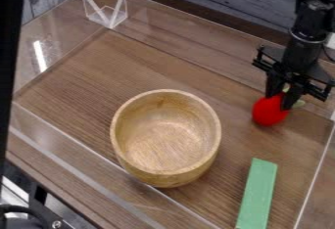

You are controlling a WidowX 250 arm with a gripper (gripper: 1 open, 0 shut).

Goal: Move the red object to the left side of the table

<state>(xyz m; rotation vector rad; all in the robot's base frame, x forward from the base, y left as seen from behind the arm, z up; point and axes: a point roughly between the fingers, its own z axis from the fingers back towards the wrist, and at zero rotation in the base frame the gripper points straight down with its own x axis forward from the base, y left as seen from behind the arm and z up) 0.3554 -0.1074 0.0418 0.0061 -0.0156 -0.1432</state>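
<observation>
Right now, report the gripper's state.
Gripper: jaws drawn in around the top of the red object, which sits on the table; whether they have a firm grip cannot be told.

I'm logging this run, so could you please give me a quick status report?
Gripper down over the red object, jaws around its top; grip unconfirmed. Object on table, right side. Wooden bowl sits on the leftward path.

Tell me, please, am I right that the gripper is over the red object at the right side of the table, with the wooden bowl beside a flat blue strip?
Not quite: the camera view shows the strip is green, not blue. The gripper is indeed over the red object at the table's right side, the wooden bowl beside the strip.
</observation>
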